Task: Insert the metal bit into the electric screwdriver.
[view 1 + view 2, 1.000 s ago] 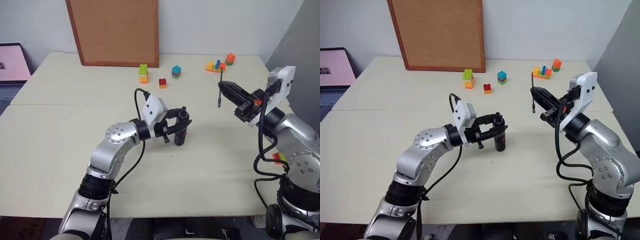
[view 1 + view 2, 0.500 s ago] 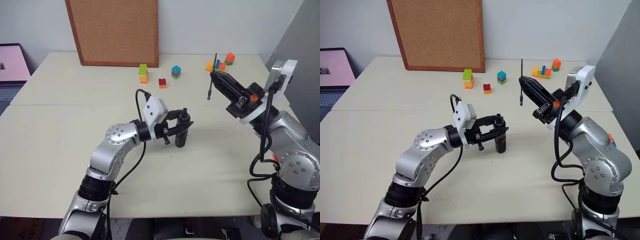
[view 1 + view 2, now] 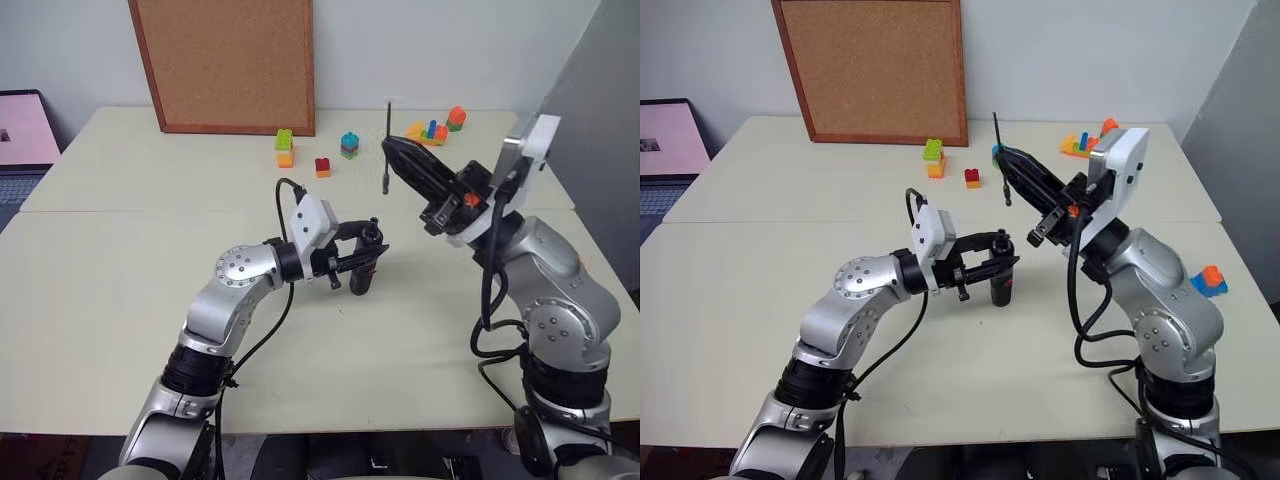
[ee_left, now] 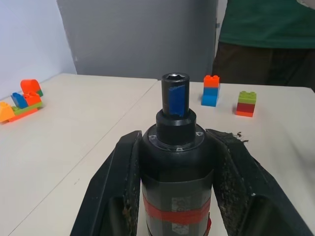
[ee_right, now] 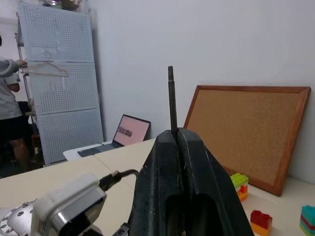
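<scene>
The electric screwdriver point(image 3: 364, 270) is a black tool with a red band, standing upright on the table point(image 3: 110, 290). My left gripper point(image 3: 368, 250) is shut on it from the side. In the left wrist view the screwdriver point(image 4: 175, 162) sits between both fingers point(image 4: 114, 187), its open socket facing up. My right gripper point(image 3: 391, 149) is shut on the metal bit point(image 3: 387, 125), a thin dark rod held roughly upright. The bit's lower end hangs a little above and to the right of the screwdriver's top. The metal bit point(image 5: 171, 98) sticks out past the closed fingers in the right wrist view.
A cork board point(image 3: 225, 60) leans against the far wall. Toy bricks point(image 3: 286, 147) point(image 3: 324, 167) point(image 3: 351, 144) and a brick cluster point(image 3: 435, 125) lie at the back. More bricks point(image 3: 1207, 280) sit at the right edge, a laptop point(image 3: 25, 130) far left. A person point(image 4: 266, 39) stands beyond the table.
My right gripper has carried the metal bit leftward and slightly up, nearer to the screwdriver. The left gripper and screwdriver have stayed put.
</scene>
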Robot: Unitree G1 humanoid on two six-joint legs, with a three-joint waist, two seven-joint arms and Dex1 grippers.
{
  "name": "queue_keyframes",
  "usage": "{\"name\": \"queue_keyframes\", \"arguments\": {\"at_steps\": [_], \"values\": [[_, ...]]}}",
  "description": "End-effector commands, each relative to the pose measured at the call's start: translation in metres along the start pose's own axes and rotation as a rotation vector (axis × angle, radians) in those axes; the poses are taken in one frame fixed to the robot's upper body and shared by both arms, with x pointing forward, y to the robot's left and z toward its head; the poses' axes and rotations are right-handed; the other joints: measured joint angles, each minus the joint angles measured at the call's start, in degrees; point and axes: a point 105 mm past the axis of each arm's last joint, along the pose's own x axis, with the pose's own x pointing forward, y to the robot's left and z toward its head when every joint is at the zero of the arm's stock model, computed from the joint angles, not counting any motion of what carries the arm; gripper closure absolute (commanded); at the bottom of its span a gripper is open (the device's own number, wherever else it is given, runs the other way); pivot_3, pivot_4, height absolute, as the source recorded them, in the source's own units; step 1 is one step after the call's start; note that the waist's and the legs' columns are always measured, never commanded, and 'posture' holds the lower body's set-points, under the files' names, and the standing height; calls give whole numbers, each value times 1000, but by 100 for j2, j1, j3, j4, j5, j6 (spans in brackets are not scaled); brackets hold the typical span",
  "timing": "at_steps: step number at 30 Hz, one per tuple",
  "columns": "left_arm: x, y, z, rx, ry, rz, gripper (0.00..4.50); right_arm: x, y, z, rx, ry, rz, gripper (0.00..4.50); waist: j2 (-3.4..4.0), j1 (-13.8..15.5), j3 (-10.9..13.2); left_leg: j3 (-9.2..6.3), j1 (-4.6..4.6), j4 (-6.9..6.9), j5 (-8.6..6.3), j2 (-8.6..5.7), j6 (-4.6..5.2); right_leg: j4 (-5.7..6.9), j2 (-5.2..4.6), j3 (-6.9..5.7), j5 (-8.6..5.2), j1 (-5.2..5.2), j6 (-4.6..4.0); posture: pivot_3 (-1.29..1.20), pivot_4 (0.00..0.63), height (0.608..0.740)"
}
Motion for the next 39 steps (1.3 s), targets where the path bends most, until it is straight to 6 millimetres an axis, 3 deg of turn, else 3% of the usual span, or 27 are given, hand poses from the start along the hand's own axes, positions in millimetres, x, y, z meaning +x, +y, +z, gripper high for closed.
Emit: {"name": "queue_keyframes", "arguments": {"at_steps": [1, 17, 21, 32, 39], "values": [[-2, 5, 1, 37, 11, 21, 2856, 8, 7, 4, -23, -38, 36, 4500, 0, 0, 0, 0, 2, 0, 0, 0, 0, 1, 0, 0, 0, 0, -1, 0, 150, 740], [-16, 20, -3, 51, 42, 88, 2857, 6, 7, -15, -4, -56, 15, 4500, 1, -12, -1, -1, 9, 0, 0, 3, 0, 8, 1, 1, 4, 0, -6, 0, 150, 740], [-17, 22, -4, 54, 43, 96, 2857, 0, 16, -21, -4, -60, 12, 4500, 1, -16, -1, -1, 14, 0, 0, 2, 0, 22, 2, 2, 3, 0, -6, 0, 150, 740], [-19, 24, -4, 52, 48, 110, 2857, -4, 24, -23, -58, -82, -19, 4500, 2, -34, -1, -1, 23, 2, 1, 1, 0, 39, 10, 2, 1, -2, -7, 0, 150, 740], [-18, 22, -4, 53, 46, 106, 2857, -1, 17, -21, -60, -92, -47, 4500, 2, -37, -1, -1, 23, 2, 1, 1, -1, 40, 10, 3, 1, -3, -7, 0, 150, 740]]}}
